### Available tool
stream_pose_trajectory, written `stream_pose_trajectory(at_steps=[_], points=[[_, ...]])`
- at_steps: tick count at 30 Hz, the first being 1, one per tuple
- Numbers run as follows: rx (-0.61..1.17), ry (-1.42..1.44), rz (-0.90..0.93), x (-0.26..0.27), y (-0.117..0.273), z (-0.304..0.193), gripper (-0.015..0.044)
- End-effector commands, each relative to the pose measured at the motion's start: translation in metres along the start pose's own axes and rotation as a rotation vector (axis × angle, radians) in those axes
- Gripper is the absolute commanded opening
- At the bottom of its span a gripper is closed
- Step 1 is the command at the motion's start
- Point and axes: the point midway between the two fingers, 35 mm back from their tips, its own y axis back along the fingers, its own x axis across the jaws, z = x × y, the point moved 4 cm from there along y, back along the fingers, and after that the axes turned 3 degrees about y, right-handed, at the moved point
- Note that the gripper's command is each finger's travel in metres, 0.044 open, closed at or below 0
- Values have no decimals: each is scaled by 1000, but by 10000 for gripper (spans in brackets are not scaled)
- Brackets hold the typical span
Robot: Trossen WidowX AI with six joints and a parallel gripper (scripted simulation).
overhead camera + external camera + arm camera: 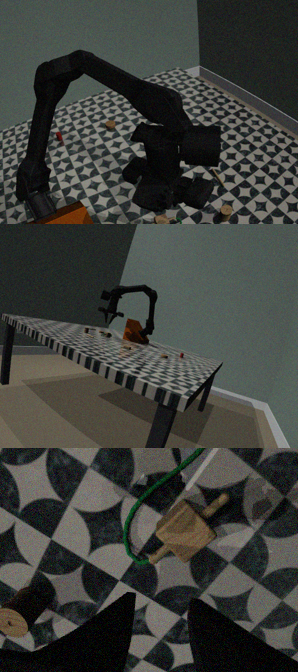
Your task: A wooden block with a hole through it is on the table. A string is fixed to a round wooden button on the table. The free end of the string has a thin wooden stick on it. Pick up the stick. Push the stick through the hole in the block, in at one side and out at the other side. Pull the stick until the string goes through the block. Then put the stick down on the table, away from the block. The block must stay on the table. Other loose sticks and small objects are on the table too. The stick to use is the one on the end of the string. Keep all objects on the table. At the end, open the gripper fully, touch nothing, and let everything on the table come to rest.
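The wooden block (186, 530) (160, 219) (108, 334) stands on the table. A wooden stick (216, 505) sits in its hole, with one end out at each side. The green string (131, 523) (179, 220) joins the stick's lower-left end in the wrist view, curves beside the block and leaves that view at the top. It does not pass through the block. My gripper (161, 604) (108, 322) is partly open and empty, above the table and clear of the stick and block. The top view hides its fingertips. I cannot make out the button at the string's fixed end.
A wooden cylinder (226, 213) (13, 622) (87, 330) stands near the block. A thin loose stick (218, 177) lies beyond it. A wooden disc (110, 125) (164, 356) and a red cylinder (59, 136) (181, 355) lie farther off. An orange wedge (69, 215) (133, 329) is at the arm's base.
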Motion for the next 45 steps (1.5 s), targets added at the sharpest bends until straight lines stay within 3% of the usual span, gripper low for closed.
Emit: stream_pose_trajectory(at_steps=[1, 5, 30, 45], points=[[-17, 687, -18, -10, -1, 11, 123], [-16, 1036, -29, -15, -1, 16, 123], [22, 2407, -74, -34, -2, 33, 123], [24, 2450, -75, -35, -2, 33, 123]])
